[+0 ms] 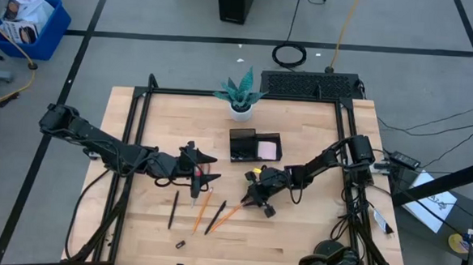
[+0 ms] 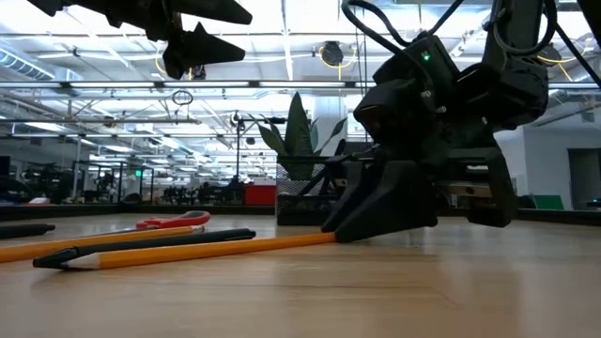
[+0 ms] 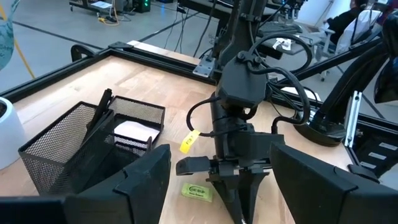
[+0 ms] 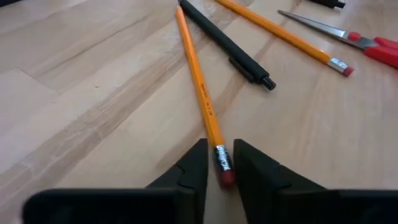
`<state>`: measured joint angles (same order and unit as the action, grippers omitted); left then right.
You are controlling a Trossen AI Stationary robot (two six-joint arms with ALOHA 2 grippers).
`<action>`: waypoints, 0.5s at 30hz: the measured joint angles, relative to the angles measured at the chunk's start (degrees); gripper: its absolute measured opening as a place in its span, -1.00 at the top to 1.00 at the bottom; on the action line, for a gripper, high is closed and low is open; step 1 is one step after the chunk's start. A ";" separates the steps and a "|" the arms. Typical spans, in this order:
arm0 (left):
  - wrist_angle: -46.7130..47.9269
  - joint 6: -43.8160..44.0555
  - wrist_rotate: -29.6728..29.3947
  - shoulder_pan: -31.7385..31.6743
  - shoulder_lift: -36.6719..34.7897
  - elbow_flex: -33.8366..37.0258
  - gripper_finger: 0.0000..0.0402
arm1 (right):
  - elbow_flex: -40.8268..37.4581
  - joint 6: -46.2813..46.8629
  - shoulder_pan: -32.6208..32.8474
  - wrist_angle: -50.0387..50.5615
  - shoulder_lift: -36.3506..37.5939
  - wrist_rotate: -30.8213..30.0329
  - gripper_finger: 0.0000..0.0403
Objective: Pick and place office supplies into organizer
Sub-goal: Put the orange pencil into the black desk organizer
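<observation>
Between the right pincer's (image 4: 219, 171) nearly closed fingers lies the orange pencil's (image 4: 198, 78) eraser end, barely clamped.

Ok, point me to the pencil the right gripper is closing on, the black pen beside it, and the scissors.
pencil (image 4: 200, 93): right wrist view, mid shaft.
black pen (image 4: 227, 45): right wrist view, barrel middle.
scissors (image 4: 379, 48): right wrist view, red handle.

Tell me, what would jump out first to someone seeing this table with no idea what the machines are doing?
Probably the right end effector, down on the wooden table, with its fingers on either side of the eraser end of an orange pencil. Next to that pencil lie a black pen and red-handled scissors. The left end effector hangs open above the scissors, and a black mesh organizer sits near a small potted plant.
</observation>
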<state>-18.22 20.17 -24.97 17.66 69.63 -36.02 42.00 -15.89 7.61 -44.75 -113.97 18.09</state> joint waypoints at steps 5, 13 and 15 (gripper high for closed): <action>0.05 2.00 -0.03 -0.02 0.00 -0.01 -0.39 | -0.07 0.03 -0.12 -0.06 -0.02 0.24 0.93; 0.19 3.17 -0.01 0.01 0.00 -0.02 -0.41 | -0.11 3.96 0.39 -0.92 -0.02 0.17 0.89; 0.67 4.39 -0.01 0.01 0.00 -0.01 -0.41 | -0.14 4.25 1.01 -0.83 0.32 0.43 0.91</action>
<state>-17.56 24.56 -24.97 17.67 69.63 -36.03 41.86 -11.64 8.62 -45.58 -113.65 18.52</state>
